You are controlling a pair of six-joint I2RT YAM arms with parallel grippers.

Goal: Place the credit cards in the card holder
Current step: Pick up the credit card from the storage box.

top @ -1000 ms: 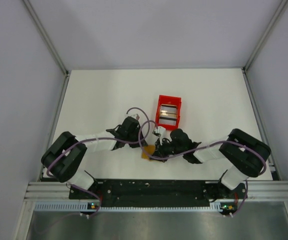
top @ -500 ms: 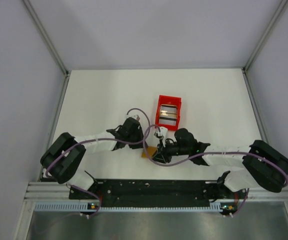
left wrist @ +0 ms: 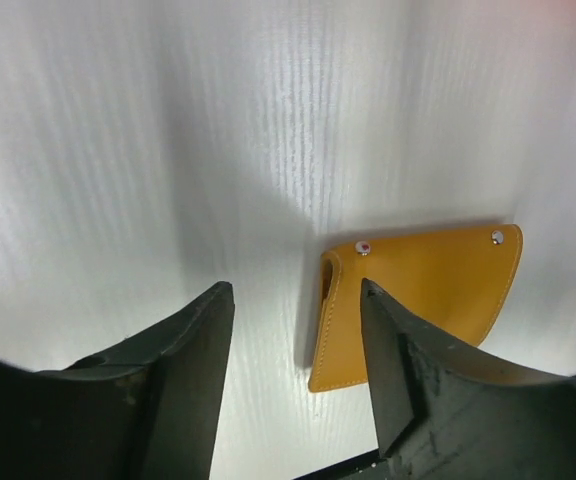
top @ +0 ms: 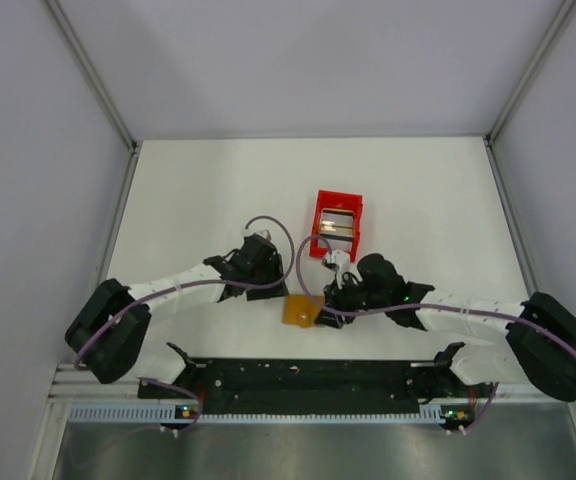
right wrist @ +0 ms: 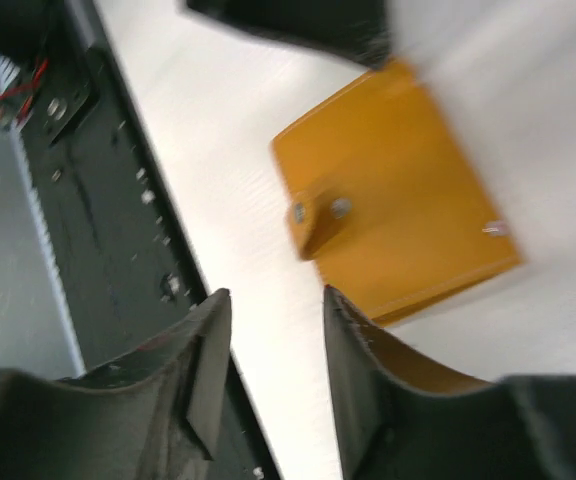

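Note:
The orange card holder (top: 299, 310) lies flat on the white table near the front edge, its small snap tab (right wrist: 318, 215) unfastened at one edge. My left gripper (top: 268, 278) hovers just left of it and is open. In the left wrist view the holder (left wrist: 418, 290) lies below, beside the right finger, with my left gripper (left wrist: 296, 300) holding nothing. My right gripper (top: 330, 292) stands open just right of the holder (right wrist: 398, 220), and my right gripper (right wrist: 276, 300) has only bare table between its fingers. A grey-white credit card (top: 336, 228) with a dark stripe lies in the red tray.
The red raised-rim tray (top: 319, 213) stands behind the two grippers, mid-table. The black mounting rail (right wrist: 98, 200) runs along the near table edge, close to the holder. Grey walls enclose the table on three sides.
Both grippers have opened and drawn slightly away from the card holder, which now lies free on the table. The right arm has stretched out lower and farther right.

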